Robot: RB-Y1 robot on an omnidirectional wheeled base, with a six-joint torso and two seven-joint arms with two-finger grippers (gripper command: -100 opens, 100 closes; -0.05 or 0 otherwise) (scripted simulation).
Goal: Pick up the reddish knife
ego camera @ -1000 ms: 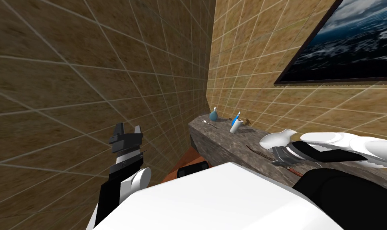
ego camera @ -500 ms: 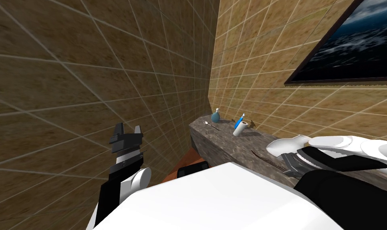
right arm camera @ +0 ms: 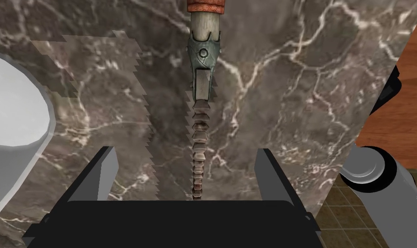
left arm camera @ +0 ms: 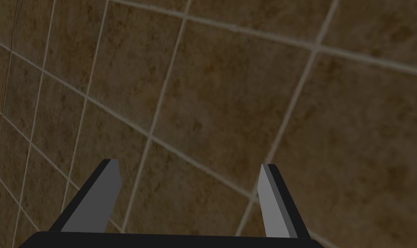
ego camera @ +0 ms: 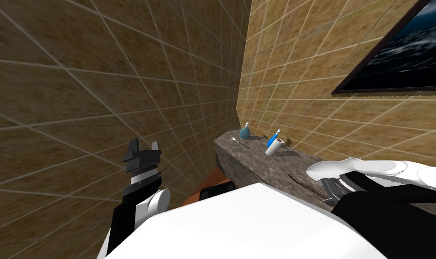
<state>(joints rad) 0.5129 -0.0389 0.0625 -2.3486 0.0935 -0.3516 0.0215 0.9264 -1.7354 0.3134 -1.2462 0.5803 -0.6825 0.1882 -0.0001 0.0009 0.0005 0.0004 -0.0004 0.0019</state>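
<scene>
The knife point(right arm camera: 202, 107) lies flat on the dark marbled counter point(right arm camera: 289, 86). It has a saw-toothed blade, a grey-green guard and a reddish handle at its far end. My right gripper point(right arm camera: 185, 150) hangs open just above it, with the blade running between the two fingers and touching neither. From the head, the knife point(ego camera: 303, 182) is a thin dark strip beside my right gripper point(ego camera: 330, 192). My left gripper point(ego camera: 143, 150) is raised by the tiled wall to my left; its fingers stand open around nothing point(left arm camera: 186, 168).
A white vessel point(right arm camera: 13, 120) stands on the counter close to one right finger. Further along the counter point(ego camera: 257, 162) are a paper roll point(ego camera: 273, 147), a blue bottle point(ego camera: 245, 131) and a spoon point(ego camera: 239, 142). Past the counter's edge lies wooden floor point(right arm camera: 401, 107).
My right gripper has drawn back along the knife toward me and lower over the counter. The head camera has shifted a little. The left arm has not moved.
</scene>
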